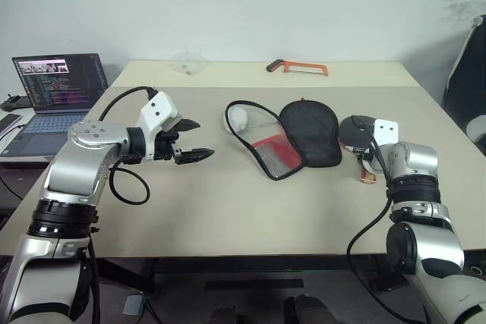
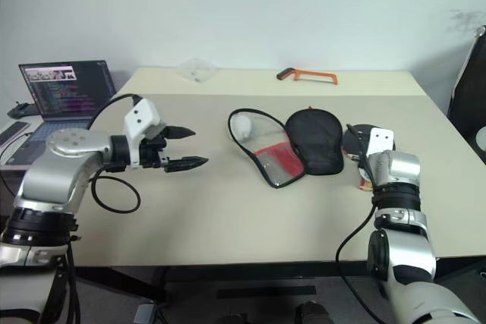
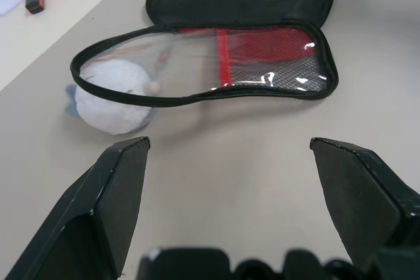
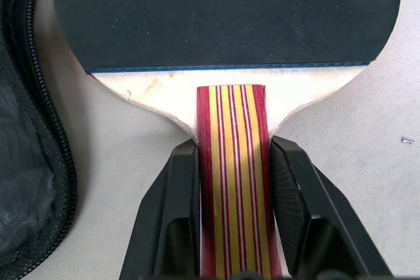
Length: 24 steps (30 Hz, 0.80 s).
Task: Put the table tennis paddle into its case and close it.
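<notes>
The table tennis paddle (image 4: 223, 18) lay handle-first in the right claw (image 4: 233, 175), pinched; the open case (image 1: 285, 142) was left of it; the left claw (image 1: 190, 140) was spread empty.

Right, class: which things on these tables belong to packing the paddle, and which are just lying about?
Job:
- table tennis paddle, handle clamped by right gripper
- case, lying unzipped
- left gripper, open

Lying about:
- hacksaw
- laptop
- clear plastic piece
</notes>
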Each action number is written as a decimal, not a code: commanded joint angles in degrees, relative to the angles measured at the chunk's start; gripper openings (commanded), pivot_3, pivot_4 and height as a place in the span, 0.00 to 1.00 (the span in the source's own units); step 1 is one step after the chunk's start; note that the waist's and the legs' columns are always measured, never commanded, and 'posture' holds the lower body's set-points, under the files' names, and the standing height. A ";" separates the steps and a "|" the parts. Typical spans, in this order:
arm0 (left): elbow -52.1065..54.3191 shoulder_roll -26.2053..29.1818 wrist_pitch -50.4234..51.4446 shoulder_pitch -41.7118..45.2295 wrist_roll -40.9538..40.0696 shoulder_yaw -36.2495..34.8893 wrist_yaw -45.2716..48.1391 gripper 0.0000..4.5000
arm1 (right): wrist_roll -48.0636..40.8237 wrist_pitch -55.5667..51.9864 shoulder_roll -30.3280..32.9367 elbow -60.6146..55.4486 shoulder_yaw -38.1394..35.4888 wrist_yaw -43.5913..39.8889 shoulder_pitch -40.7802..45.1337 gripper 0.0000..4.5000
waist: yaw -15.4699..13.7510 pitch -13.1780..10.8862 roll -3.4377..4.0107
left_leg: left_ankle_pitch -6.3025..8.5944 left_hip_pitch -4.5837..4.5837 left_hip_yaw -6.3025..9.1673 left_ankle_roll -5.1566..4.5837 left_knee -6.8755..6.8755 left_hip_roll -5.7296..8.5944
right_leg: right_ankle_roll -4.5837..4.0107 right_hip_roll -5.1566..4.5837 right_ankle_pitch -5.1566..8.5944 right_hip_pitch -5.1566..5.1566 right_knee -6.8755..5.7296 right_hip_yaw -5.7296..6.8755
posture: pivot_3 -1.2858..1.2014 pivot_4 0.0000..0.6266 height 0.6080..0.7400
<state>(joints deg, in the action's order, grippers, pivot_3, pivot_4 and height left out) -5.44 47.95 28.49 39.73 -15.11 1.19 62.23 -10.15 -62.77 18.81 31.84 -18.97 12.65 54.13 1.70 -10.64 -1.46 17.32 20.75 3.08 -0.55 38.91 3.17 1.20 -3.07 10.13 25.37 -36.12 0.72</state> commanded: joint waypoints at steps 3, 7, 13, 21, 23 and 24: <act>0.96 0.86 -0.27 0.88 -0.40 -1.60 -0.29 0.96 | 1.85 -2.56 2.14 -6.81 0.03 1.72 3.23 0.24 | 0.01 -0.03 0.05 | 0.01 0.16 -0.01 -0.01 -0.02 0.00 | 0.01 -0.02 -0.02 0.15 0.02 -0.01 | 0.52 0.24 1.00; 1.16 0.79 -0.33 0.49 -0.43 -1.70 -0.56 0.96 | 3.35 -3.13 0.49 -10.00 1.43 3.38 7.62 0.24 | 0.10 -0.06 0.09 | 0.01 0.30 -0.07 -0.01 -0.10 0.00 | 0.01 -0.03 -0.02 0.35 0.02 -0.06 | 0.52 0.24 1.00; 1.66 0.42 -0.36 0.00 -0.37 -1.81 -1.16 0.96 | 3.38 5.22 -6.82 -1.44 3.68 1.63 15.33 0.24 | 1.68 -0.07 0.11 | 0.00 0.36 -0.21 0.00 -0.14 -0.09 | -0.02 0.01 -0.04 0.56 -0.07 -0.14 | 0.52 0.24 1.00; 4.30 1.30 0.77 -2.03 -0.94 -2.81 -1.78 0.96 | 4.73 15.08 -10.31 12.18 7.03 -1.80 18.60 0.24 | 0.99 -0.07 0.12 | -0.03 0.66 -0.10 0.06 -0.12 -0.01 | -0.01 -0.05 -0.05 0.77 -0.02 -0.09 | 0.52 0.24 1.00; 5.18 1.77 1.23 -2.94 -1.18 -3.35 -1.97 0.96 | 4.85 15.65 -10.41 13.73 7.68 -2.46 18.38 0.24 | 0.96 -0.07 0.12 | -0.12 0.98 -0.05 0.21 -0.06 0.01 | 0.01 -0.06 -0.07 1.05 -0.01 -0.07 | 0.52 0.24 1.00; 5.58 1.87 1.44 -3.30 -1.27 -3.55 -2.06 0.96 | 4.88 15.85 -10.43 14.13 7.95 -2.83 18.27 0.24 | 0.96 -0.07 0.12 | -0.13 1.09 -0.06 0.23 -0.06 0.01 | 0.01 -0.07 -0.08 1.19 -0.01 -0.08 | 0.52 0.24 1.00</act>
<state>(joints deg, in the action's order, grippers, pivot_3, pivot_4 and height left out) -2.47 48.65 29.80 36.12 -15.48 -0.17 60.56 -5.68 -49.22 7.75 47.02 -11.55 10.40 70.06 2.66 -10.72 -1.33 17.19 21.95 3.00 -0.30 38.85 3.19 1.21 -3.14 10.05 26.69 -36.14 0.62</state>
